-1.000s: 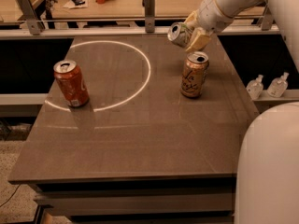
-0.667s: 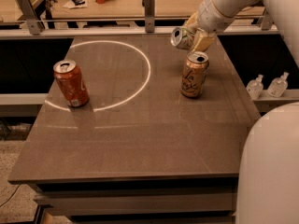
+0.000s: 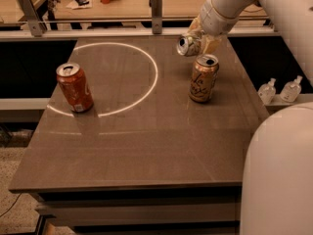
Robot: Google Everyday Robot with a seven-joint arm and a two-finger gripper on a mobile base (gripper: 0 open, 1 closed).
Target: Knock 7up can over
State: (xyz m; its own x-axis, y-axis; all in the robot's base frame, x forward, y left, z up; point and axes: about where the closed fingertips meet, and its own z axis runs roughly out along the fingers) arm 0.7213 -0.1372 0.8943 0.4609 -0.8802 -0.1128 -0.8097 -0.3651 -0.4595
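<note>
We see the 7up can [image 3: 188,46] at the far right of the brown surface [image 3: 146,146], tipped well off upright so that its silver top and pull tab face us and slightly left. It sits in the gripper [image 3: 198,42], which reaches down from the upper right on the white arm [image 3: 234,1]. The tan fingers [image 3: 212,44] are closed on the can's body, one showing on its right side and one above and behind it. We cannot tell whether the can's lower edge touches the surface or hangs just over it. Only the lid and a sliver of pale side face us, so we read no brand on it.

Just below and to the right of the held can stands the tan-gold can [image 3: 203,79], upright and near the fingers but apart from them. Dark looping script runs down its side, and we make it out as La Croix lettering, though not cleanly. Well apart, at the left side of the surface, the orange-red can [image 3: 74,87] stands upright on the white circle line [image 3: 155,72]. Its label carries white markings that we cannot read. Off the right edge, two small clear bottles [image 3: 279,90] stand on a ledge. The robot's white body [image 3: 279,175] fills the lower right corner.
</note>
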